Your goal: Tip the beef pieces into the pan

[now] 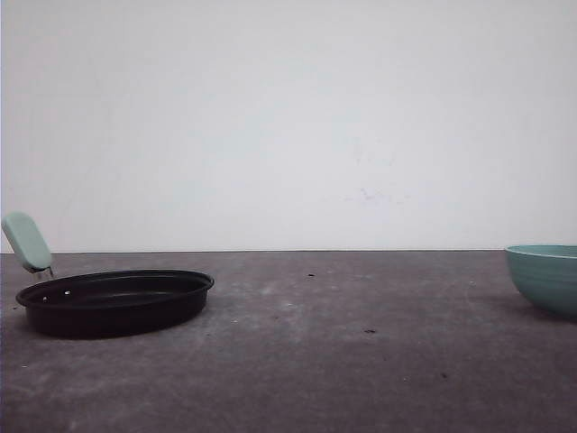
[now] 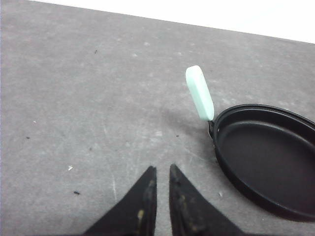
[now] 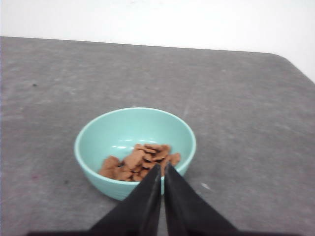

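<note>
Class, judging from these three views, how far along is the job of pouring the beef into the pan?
Nothing is done yet: the pan is empty, and the beef lies in the bowl. Nothing is in hand: the left gripper and right gripper are shut on nothing. Gripping the bowl, carrying it over and tipping it all remain.

A teal bowl (image 1: 546,275) is sitting at the right edge of the bench (image 1: 343,361), well apart from the left side, and is standing upright. The bench's grey surface is showing pale scuffs and a few small dark specks (image 1: 370,331) near its middle. A plain white wall (image 1: 288,117) is rising behind the bench's far edge.
</note>
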Controlling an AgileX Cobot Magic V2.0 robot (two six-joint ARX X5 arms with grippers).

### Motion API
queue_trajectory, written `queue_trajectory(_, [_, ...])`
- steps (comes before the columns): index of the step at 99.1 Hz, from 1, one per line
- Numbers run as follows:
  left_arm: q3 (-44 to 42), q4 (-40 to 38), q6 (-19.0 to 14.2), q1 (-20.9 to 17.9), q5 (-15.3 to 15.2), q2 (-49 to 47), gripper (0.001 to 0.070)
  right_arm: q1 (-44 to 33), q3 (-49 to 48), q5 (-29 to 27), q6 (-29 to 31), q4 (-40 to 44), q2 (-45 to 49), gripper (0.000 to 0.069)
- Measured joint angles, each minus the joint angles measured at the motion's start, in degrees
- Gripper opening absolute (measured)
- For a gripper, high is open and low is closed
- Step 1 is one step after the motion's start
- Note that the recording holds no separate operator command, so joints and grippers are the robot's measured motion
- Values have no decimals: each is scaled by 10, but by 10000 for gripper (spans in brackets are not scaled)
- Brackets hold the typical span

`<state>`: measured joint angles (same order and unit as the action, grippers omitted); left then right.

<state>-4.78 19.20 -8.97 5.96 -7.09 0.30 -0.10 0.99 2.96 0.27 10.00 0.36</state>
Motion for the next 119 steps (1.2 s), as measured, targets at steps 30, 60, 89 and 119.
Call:
queue_trajectory(30, [0,0,-37,0,15,0,19,0,0,-2,15,0,0,9])
queue_trajectory(60, [-1,2,-118,0,45,0,19,0,0,-2,33,0,0,9])
queue_trajectory(89, [-86,44,-146,0,101,52,19,0,40,17,152,14,0,9])
queue_trajectory(119, [-312,54,-137,0,113,275,19,0,238,40,157,45,64,9])
